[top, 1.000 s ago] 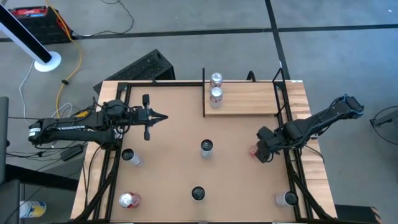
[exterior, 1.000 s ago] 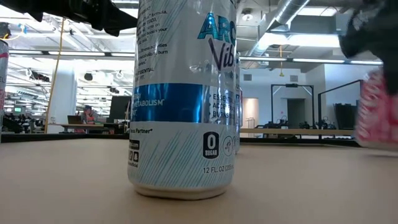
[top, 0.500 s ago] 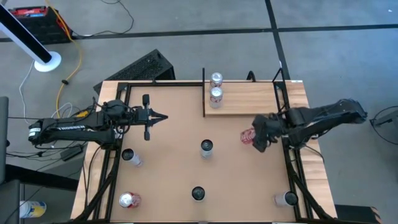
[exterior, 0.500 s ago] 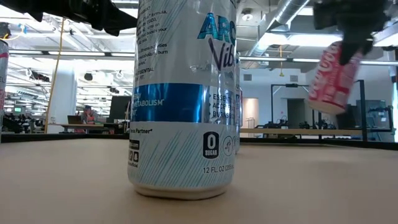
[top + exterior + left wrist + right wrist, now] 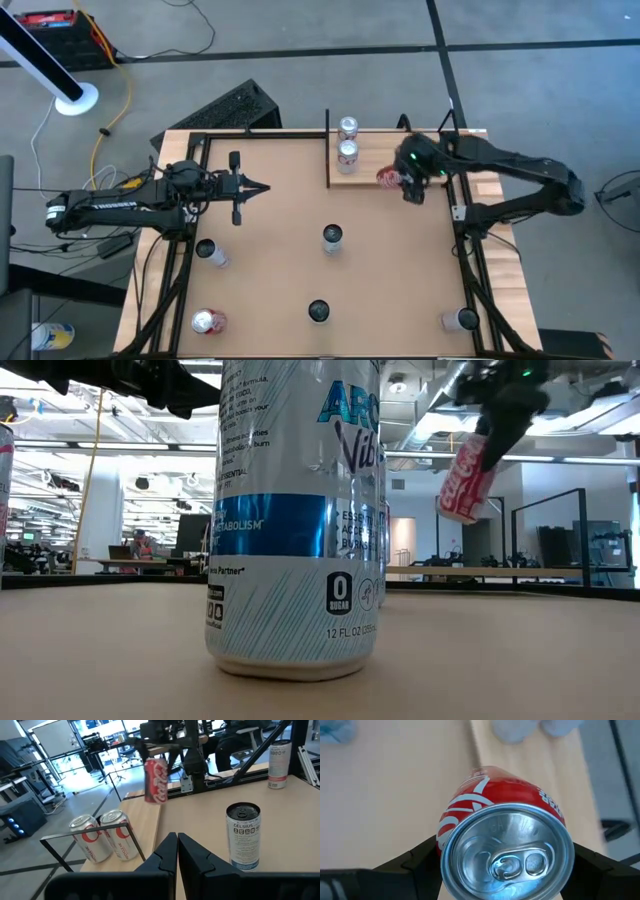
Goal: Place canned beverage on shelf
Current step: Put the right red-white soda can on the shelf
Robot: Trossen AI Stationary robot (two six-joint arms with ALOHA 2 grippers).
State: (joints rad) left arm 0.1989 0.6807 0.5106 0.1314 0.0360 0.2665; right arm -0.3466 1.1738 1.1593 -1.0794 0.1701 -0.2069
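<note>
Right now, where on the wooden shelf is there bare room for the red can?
The light-wood shelf plank is bare from the two silver cans at its left end rightward. The held red can hangs over the plank's near edge beside them; that left end is crowded.

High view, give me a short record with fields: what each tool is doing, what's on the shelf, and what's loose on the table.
right tool: shut on a red aluminium soda can, held tilted above the light-wood plank shelf
left tool: shut, empty, over the table's left side
shelf: two silver cans at its left end
tan tabletop: five cans standing
</note>
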